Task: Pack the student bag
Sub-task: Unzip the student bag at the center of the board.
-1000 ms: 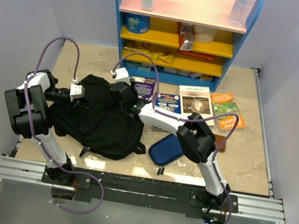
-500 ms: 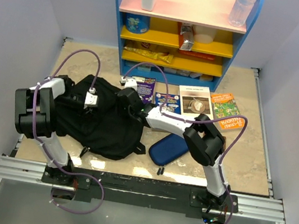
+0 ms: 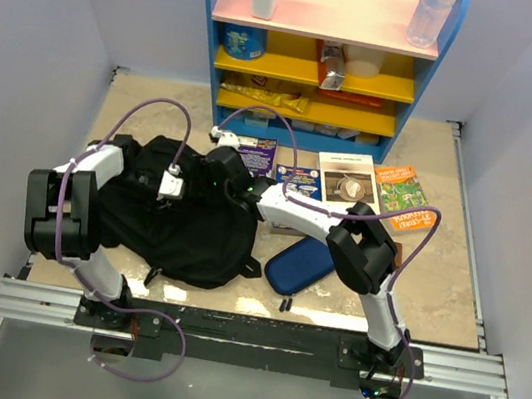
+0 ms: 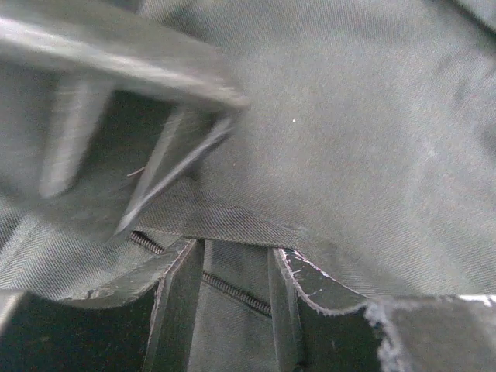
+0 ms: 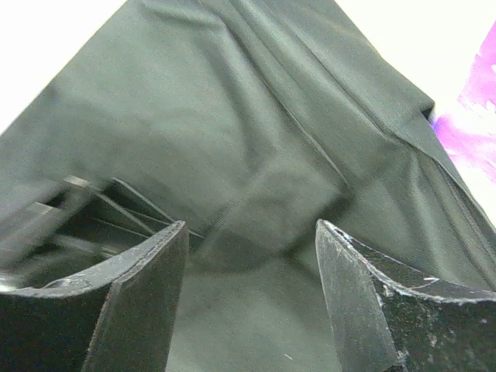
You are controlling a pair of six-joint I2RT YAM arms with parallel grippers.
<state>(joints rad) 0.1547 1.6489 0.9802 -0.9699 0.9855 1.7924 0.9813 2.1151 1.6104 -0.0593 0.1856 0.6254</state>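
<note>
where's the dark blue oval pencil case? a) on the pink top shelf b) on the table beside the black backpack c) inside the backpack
b: the dark blue oval pencil case lies on the beige table, right beside the large soft black fabric backpack.

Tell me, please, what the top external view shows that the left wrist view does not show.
Only the top external view shows the whole scene: both arms, the shelf unit, the books lying in front of it, the blue pencil case and the full outline of the student bag. Only the left wrist view shows the zipper running under the left gripper, whose fingers stand apart. Both views show the bag's black fabric and the left gripper over it.
</note>
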